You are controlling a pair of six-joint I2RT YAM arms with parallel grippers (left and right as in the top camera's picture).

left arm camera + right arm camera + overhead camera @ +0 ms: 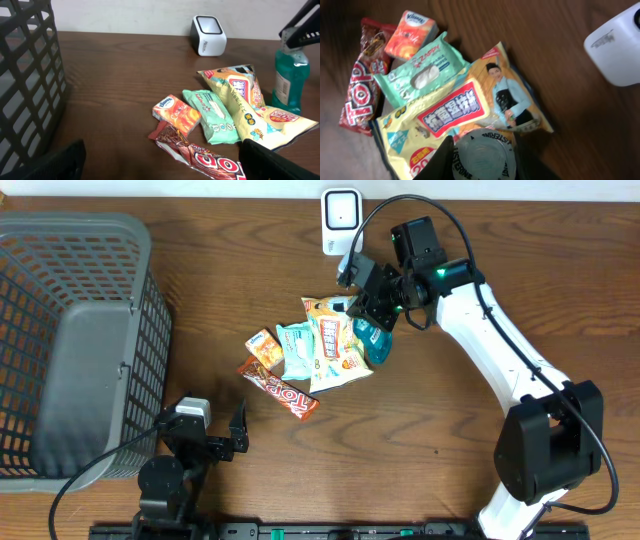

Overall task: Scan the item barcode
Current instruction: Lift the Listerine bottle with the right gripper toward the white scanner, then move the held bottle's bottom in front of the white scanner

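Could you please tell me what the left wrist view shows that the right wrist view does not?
Only the left wrist view shows the basket and the teal body of the upright bottle. Only the right wrist view shows its cap from above, between the right fingers. Both show the scanner, snack bag, wipes, tissue pack and chocolate bar.

On your brown wooden table [250, 260], a grey plastic mesh basket [70, 340] fills the left side. A small white box scanner [341, 220] stands at the far edge, centre. Mid-table lies a cluster. An orange tissue packet [264, 346] is leftmost, with a red chocolate bar wrapper [280, 387] just nearer. A mint-green wipes pack [296, 350] lies right of the packet, touching a yellow snack bag [335, 350]. A teal plastic mouthwash bottle [378, 342] is upright just right of the bag.
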